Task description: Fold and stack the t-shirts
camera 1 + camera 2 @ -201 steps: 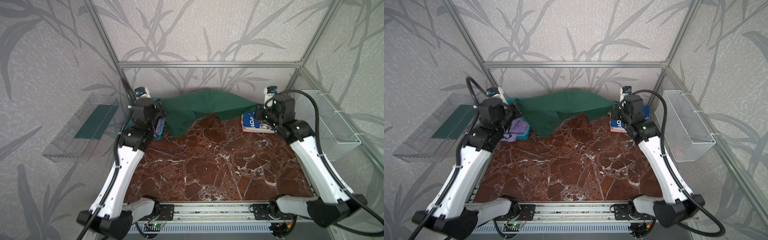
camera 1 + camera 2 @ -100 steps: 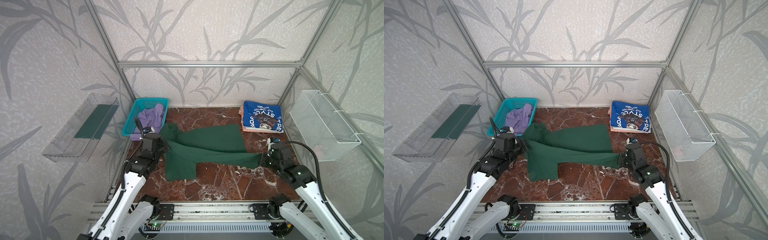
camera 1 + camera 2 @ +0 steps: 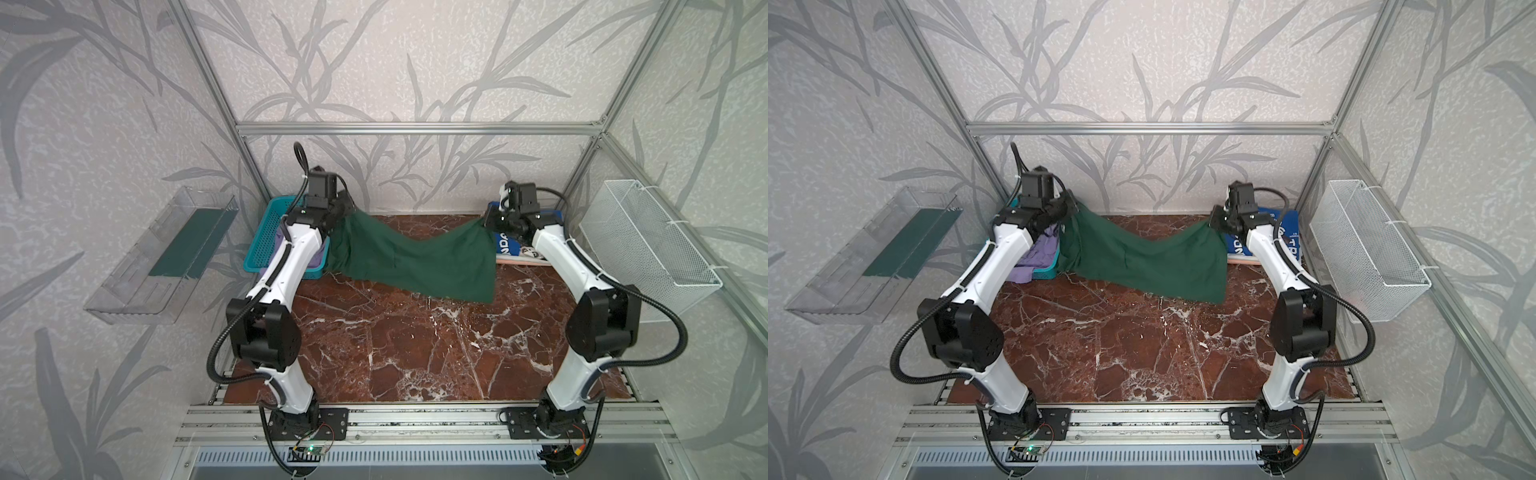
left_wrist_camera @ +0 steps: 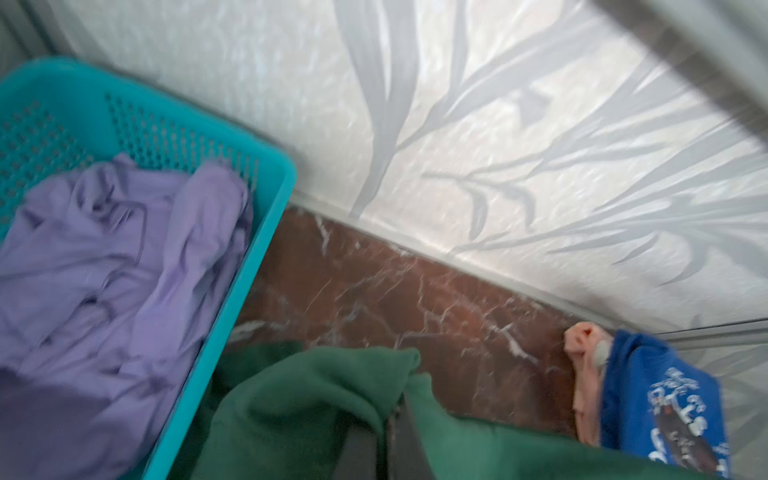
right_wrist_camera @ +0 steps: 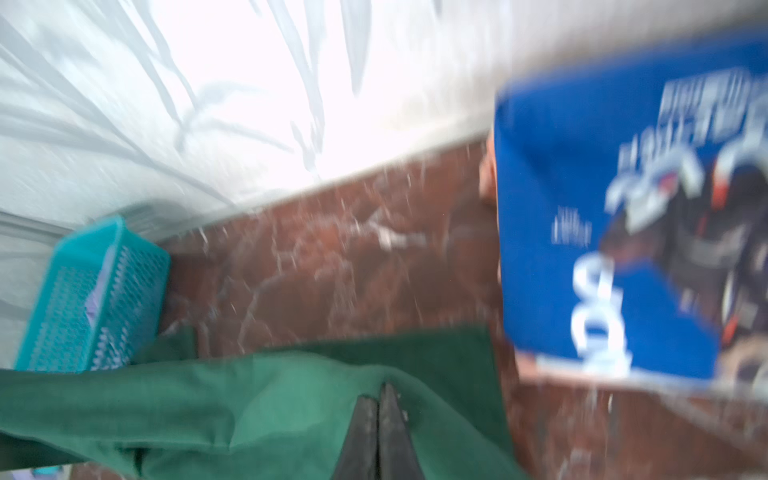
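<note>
My left gripper (image 3: pixel 348 210) and my right gripper (image 3: pixel 485 219) were both squeezed tight on the green t-shirt (image 3: pixel 415 262), which hung between them over the back of the brown table (image 3: pixel 415 353).

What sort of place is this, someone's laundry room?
Probably a robot test booth, not a home: a white left arm and right arm bolted to an aluminium rail, boxed in by a metal frame, holding a dark green t-shirt between them.

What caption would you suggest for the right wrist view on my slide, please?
Right fingers shut on the dark green t-shirt, near the folded blue printed t-shirt.
</note>
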You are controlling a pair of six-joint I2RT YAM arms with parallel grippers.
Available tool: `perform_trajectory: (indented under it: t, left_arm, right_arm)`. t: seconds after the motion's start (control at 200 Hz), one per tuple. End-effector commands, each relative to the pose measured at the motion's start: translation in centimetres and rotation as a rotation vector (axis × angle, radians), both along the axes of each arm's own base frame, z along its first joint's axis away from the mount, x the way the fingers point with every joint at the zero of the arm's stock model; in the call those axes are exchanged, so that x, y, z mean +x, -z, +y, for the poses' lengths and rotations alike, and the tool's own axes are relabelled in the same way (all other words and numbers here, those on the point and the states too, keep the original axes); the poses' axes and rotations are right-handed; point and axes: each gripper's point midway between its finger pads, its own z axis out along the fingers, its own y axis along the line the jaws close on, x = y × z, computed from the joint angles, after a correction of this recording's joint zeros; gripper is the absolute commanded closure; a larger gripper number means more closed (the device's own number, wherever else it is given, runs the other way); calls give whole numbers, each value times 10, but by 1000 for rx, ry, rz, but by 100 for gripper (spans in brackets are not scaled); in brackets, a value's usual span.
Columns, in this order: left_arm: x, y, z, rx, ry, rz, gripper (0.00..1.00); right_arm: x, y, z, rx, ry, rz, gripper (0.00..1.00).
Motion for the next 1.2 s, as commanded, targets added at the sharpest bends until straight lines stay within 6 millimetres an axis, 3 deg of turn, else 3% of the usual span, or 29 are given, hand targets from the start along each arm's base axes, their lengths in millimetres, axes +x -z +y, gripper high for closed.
perform_trajectory:
  t: [0.0,0.06,0.115,0.19,0.315,0.55,0.62,0.64,0.655,0.66,0.675,0.705,0.755,0.805,0.895,1.06,1.195]
  left_arm:
    - [-17,-81,-3,73,102,-117,100]
    - [-32,-83,-2,91,114,-93,100]
    - [-48,-76,-3,79,123,-64,100]
    - [-75,-44,-9,31,152,-7,100]
    - [-142,27,-3,-28,113,112,100]
    - [-291,141,35,-11,-41,350,100]
    - [-323,167,39,-36,-69,411,62]
    - [-329,171,40,-47,-80,415,54]
    - [-331,172,42,-45,-97,405,47]
    - [-331,171,42,-47,-100,399,46]
    - [-332,168,42,-41,-108,379,41]
    - [-333,158,42,-31,-109,328,33]
    - [-330,142,45,-47,-139,252,23]
    - [-326,132,49,-51,-164,202,20]
    - [-318,132,49,-28,-163,210,17]
    - [-296,162,28,-29,-83,338,17]
    - [-270,191,4,-95,-24,362,17]
  right_arm:
    - [-9,-93,5,-16,-53,-142,100]
    - [-21,-113,2,-18,-48,-173,100]
    - [-35,-115,0,-15,-51,-171,100]
    - [-66,-107,-7,-9,-33,-163,100]
    - [-129,-51,-24,-34,11,-100,100]
    - [-251,75,-49,-83,71,141,100]
    - [-278,104,-55,-70,110,210,99]
    - [-287,115,-57,-58,124,230,88]
    - [-290,119,-57,-55,127,239,82]
    - [-293,122,-58,-50,132,244,75]
    - [-297,127,-59,-44,139,252,65]
    - [-304,135,-61,-36,154,267,52]
    - [-311,141,-63,-35,164,277,47]
    - [-313,139,-65,-47,165,270,41]
    - [-309,127,-69,-82,162,252,33]
    - [-289,110,-53,-72,88,228,23]
    - [-265,118,-25,-39,-2,233,20]
